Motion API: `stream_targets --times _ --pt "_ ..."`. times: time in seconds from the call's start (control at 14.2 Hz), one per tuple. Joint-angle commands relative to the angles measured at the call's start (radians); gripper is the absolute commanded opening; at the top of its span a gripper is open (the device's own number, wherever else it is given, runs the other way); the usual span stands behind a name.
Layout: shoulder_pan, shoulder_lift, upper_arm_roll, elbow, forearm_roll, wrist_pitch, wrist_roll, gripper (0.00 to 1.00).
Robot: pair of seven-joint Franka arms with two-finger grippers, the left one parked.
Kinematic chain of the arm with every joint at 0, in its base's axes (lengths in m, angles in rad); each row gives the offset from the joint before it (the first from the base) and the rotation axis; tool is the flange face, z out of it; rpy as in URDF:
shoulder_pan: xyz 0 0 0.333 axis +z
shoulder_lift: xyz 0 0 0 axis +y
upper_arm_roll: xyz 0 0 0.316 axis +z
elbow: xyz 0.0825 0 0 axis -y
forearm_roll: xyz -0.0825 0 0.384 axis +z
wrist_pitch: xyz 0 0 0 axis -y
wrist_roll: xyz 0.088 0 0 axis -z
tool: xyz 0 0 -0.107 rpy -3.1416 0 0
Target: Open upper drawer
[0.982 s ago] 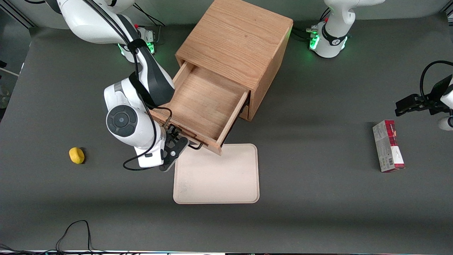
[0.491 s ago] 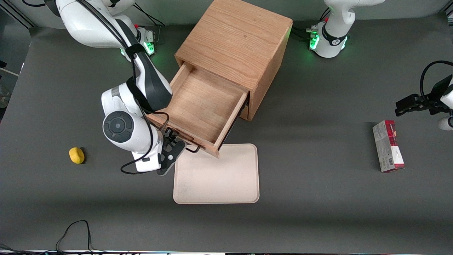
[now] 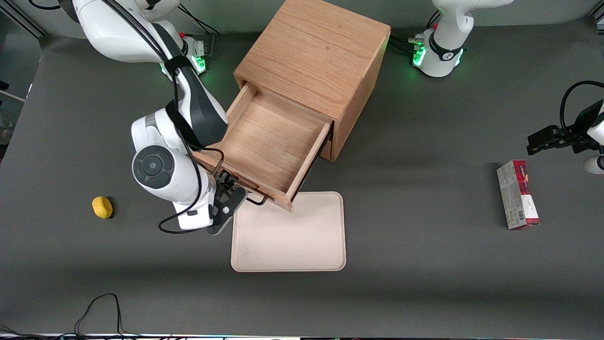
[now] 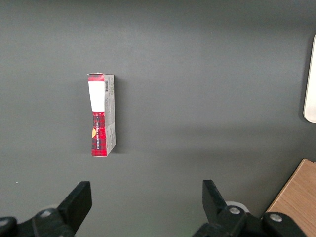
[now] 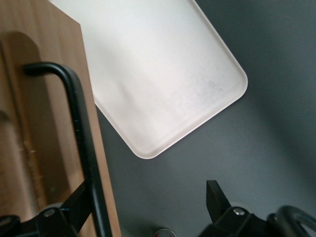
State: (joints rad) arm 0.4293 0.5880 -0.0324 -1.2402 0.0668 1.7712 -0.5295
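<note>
Two fingers [image 5: 74, 210] of the hand [image 3: 230, 183] spread wide, released, gripping nothing, one just beside the black wire handle [image 5: 81, 133] of the upper drawer [image 3: 269, 137]. Drawer pulled well out of the grained oak cabinet [image 3: 314, 56], plain wood inside. Just beside the hand, nearer the front camera, a smooth cream tray [image 3: 288, 233] with rounded corners on the dark matte desk [image 3: 424, 264]. Well apart from the hand, a small yellow lump [image 3: 102, 207].
</note>
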Motion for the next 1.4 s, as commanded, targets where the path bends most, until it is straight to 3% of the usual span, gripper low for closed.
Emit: stream_targets --times 0.0,0.49,0.77,1.05,1.33 --pt "-0.012 0.006 0.005 0.09 0.018 -0.07 -0.015 1.0" --pt "-0.017 -0.088 -0.012 0.108 0.015 -0.148 0.02 1.0" --pt "-0.064 -0.172 -0.014 0.099 0.007 -0.222 0.254 1.0" --pt "-0.07 -0.232 -0.107 0.093 0.005 -0.285 0.478 1.0" --pt "-0.069 -0.286 -0.22 0.042 0.008 -0.305 0.513 1.0"
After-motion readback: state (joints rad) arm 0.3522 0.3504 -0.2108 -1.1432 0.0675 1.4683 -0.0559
